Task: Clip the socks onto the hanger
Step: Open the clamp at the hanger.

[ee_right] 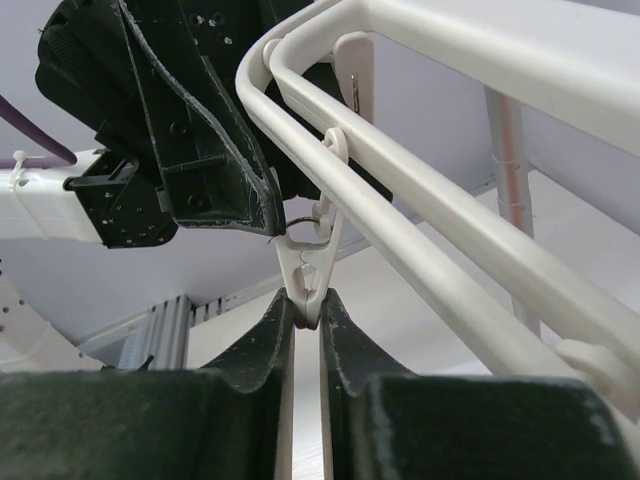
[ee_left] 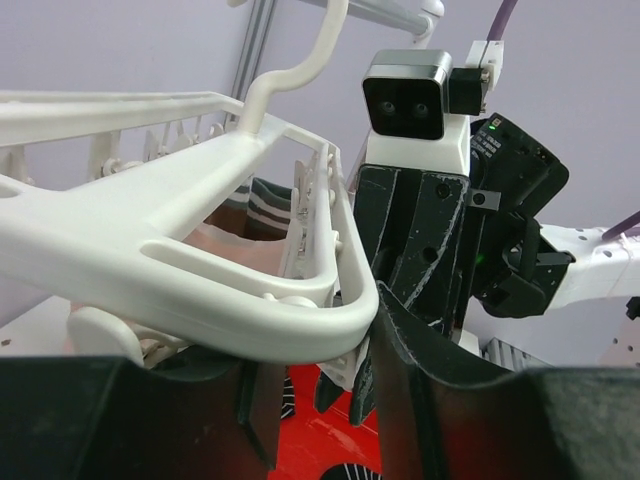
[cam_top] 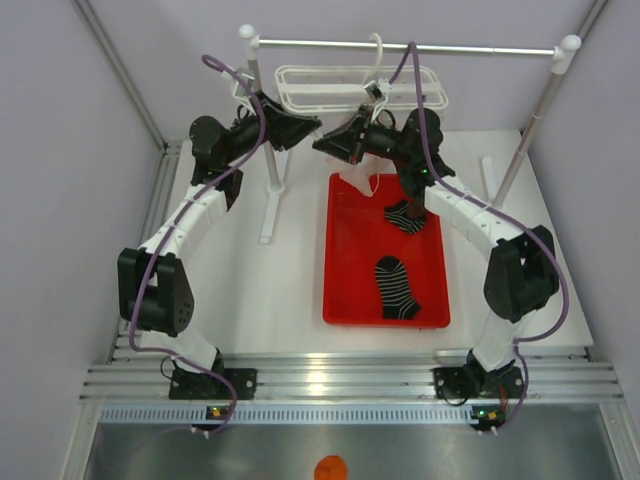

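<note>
One hanger peg (ee_right: pixel 303 272) sits seemingly pinched in the right tool (ee_right: pixel 307 315)

The top camera is looking down from behind both arms. Wrist cameras are peeking up close past the left end effector (ee_left: pixel 310 420) and right end effector (ee_right: pixel 306 318), sharing the hanger (ee_left: pixel 200 300) above them.

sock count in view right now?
3. Two lie in the red tray: dark sock at its far end, striped black sock mid-tray. A brown sock with white-striped cuff hangs under the hanger, seen from the left wrist. Others may be hidden.
</note>
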Robot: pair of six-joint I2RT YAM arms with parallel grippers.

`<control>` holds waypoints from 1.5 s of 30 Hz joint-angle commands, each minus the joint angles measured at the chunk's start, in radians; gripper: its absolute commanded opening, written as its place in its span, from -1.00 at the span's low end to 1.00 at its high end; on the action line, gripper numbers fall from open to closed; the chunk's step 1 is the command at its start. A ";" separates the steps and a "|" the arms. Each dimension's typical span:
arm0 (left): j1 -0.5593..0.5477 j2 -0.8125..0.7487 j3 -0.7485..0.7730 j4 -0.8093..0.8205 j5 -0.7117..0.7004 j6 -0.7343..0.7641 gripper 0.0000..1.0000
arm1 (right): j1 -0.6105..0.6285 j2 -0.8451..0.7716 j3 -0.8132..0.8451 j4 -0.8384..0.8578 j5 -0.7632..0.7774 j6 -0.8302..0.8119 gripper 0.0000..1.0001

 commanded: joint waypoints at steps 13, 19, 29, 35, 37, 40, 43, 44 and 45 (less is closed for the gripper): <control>0.000 0.034 0.089 -0.026 -0.002 -0.029 -1.00 | -0.049 -0.100 -0.014 -0.166 0.038 -0.214 0.15; 0.000 0.037 0.087 -0.036 0.002 -0.028 -1.00 | -0.048 -0.053 0.082 -0.176 0.054 -0.225 0.17; -0.003 0.028 0.096 -0.084 -0.002 -0.002 -1.00 | -0.012 -0.010 0.159 -0.249 0.062 -0.302 0.17; -0.006 0.028 0.099 -0.087 0.004 -0.002 -1.00 | 0.005 0.010 0.188 -0.314 0.079 -0.366 0.16; -0.006 0.028 0.101 -0.093 0.005 0.003 -1.00 | 0.005 0.010 0.185 -0.305 0.085 -0.366 -0.02; -0.008 0.025 0.098 -0.096 0.005 0.008 -1.00 | 0.005 0.006 0.179 -0.283 0.085 -0.360 -0.53; -0.009 0.019 0.095 -0.111 -0.002 0.024 -0.97 | 0.005 0.001 0.165 -0.248 0.081 -0.343 -0.99; -0.011 0.017 0.092 -0.113 -0.004 0.026 -0.89 | 0.005 0.001 0.159 -0.228 0.076 -0.334 -1.00; -0.009 0.009 0.083 -0.112 -0.007 0.029 -0.71 | 0.003 0.004 0.156 -0.220 0.064 -0.323 -1.00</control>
